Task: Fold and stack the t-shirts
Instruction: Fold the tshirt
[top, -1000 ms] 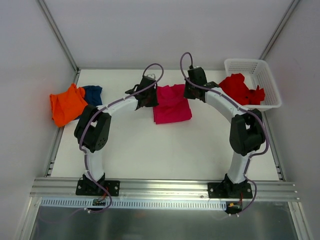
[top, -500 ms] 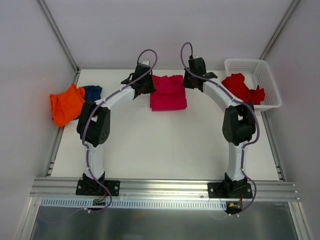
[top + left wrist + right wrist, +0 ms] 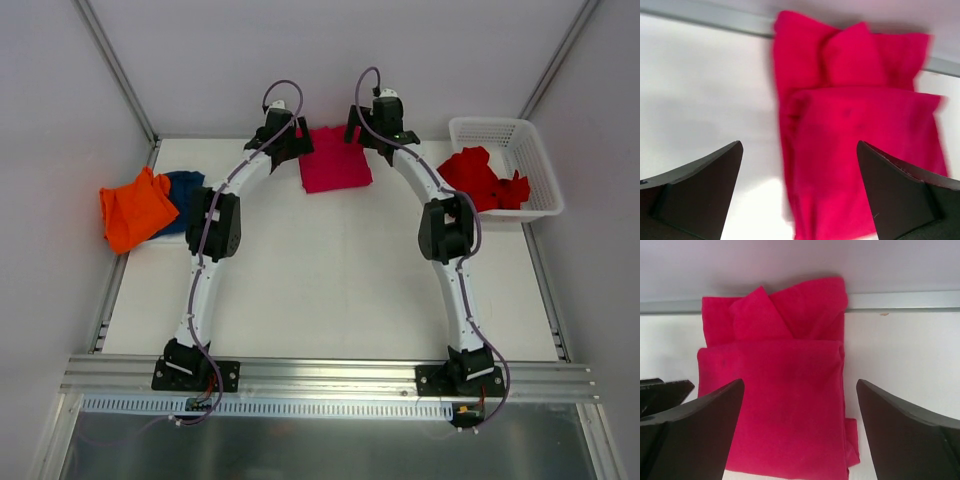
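White counter (image 3: 330,280) holds the folded pink shirt (image 3: 335,165) at its far edge, with the left pincer (image 3: 799,145) and right pincer (image 3: 800,382) both spread open by its far corners, so they should lift straight up without snagging it.

This is a robotics lab test cell: a bare white tabletop (image 3: 320,290) boxed in by plain white wall panels (image 3: 330,60) set in slim aluminium corner posts (image 3: 115,65). Two white-and-black jointed robot arms (image 3: 205,250) trailing thin purple cables (image 3: 281,83) are bolted to a ribbed aluminium rail (image 3: 330,375), well behind their black fingers (image 3: 905,435). Just beyond those fingers, a grey metal strip (image 3: 900,301) lines the foot of the back panel
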Motion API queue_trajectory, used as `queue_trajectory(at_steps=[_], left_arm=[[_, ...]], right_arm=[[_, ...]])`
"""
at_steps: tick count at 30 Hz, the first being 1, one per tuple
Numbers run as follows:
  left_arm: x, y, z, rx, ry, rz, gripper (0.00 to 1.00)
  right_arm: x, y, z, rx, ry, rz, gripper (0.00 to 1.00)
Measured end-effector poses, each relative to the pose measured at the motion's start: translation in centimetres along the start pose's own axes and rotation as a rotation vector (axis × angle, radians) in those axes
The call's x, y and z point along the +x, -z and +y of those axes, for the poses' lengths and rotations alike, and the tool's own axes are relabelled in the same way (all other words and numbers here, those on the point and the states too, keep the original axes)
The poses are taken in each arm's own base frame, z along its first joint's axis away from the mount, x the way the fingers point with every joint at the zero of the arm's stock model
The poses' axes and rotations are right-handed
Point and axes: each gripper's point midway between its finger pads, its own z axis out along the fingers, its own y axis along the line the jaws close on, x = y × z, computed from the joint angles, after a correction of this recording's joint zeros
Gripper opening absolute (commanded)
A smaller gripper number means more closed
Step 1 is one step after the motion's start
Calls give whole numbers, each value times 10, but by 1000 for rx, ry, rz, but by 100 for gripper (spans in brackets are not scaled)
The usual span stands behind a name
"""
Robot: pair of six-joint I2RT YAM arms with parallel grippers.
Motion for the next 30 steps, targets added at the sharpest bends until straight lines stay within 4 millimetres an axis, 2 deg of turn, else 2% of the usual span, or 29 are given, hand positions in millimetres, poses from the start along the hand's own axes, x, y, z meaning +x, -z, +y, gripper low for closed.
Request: queue_trajectory(at_steps=[3,7,8,9,10,11,12,13,14,15,17,20,22,24,26,28,30], left_arm=[[9,-5,20,-69,-1,11,99],[14,4,19,-79,-9,0,99],[17,10,16,-75,-14,4,99],[19,17,11,-67,-18,4,96],[19,22,4,-54,-21,3,87],[18,28,-6,-32,-23,-2,74],[16,31,-15,-12,-21,-9,32],[12,35,-28,19,-20,-24,10],[8,39,-41,51,-27,-38,0],[5,42,-54,79,-32,-52,0],[-1,47,-78,133,-41,-68,0],[-12,50,-110,206,-40,-90,0],[-17,46,-122,241,-25,-99,0],[-14,35,-122,256,1,-84,0],[1,21,-113,246,31,-38,0],[29,4,-96,219,75,48,0],[66,-10,-73,172,113,154,0]], right_arm=[[17,-12,-2,-51,10,16,99],[46,-8,-6,-96,8,43,99],[55,-4,-8,-101,9,62,97],[58,-1,-8,-108,10,71,85],[58,1,-6,-118,17,73,77],[55,3,-3,-132,18,69,63],[52,5,0,-142,25,64,52],[47,7,5,-157,31,56,40],[41,10,9,-171,36,46,21],[36,12,14,-183,44,34,12],[27,16,23,-202,46,15,0],[16,20,39,-239,48,-1,0],[8,21,49,-258,48,-5,1],[-3,18,61,-287,48,-27,0],[-3,14,66,-299,34,-18,1],[11,10,64,-291,10,25,1],[36,7,55,-263,-19,103,1]])
